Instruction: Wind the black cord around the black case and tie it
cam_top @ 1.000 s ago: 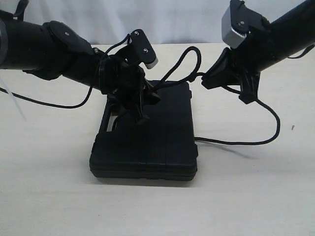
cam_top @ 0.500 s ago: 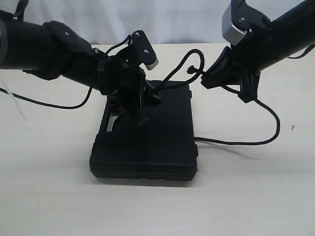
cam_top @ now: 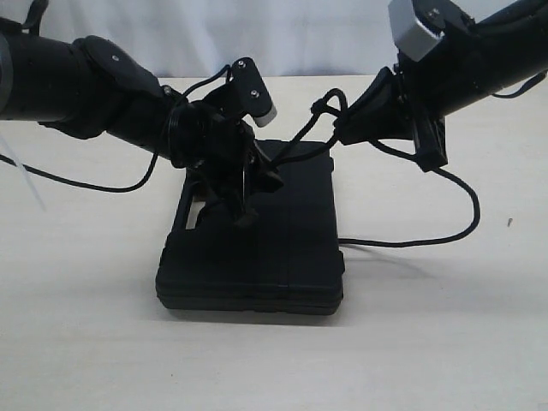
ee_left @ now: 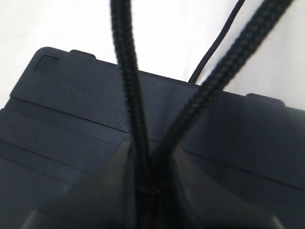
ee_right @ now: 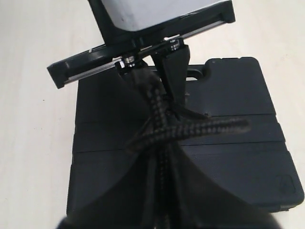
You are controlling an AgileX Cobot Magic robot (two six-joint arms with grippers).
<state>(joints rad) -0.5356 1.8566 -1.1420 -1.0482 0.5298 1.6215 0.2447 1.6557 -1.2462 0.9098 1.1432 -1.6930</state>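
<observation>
Sliding left at upper right, the right hand [cam_top: 342, 130], clamped on the black cord [cam_top: 295, 141], shrinks its loop above the black case [cam_top: 274, 248], while the left hand [ee_left: 148, 191] pinches two strands, so tying seems underway.

right gripper [cam_top: 342, 130] moved toward left gripper [cam_top: 255, 184]; black cord [cam_top: 402, 246] loop smaller, tauter

A pale cream tabletop [cam_top: 86, 342] with a smooth, matte surface fills most of the exterior view. It runs back to a white backdrop [cam_top: 325, 34] that shows faint vertical folds, like hung cloth. The light is bright, even and diffuse, casting only soft grey shadows on the table. A tiny dark speck [cam_top: 509, 222] lies near the right edge.
</observation>
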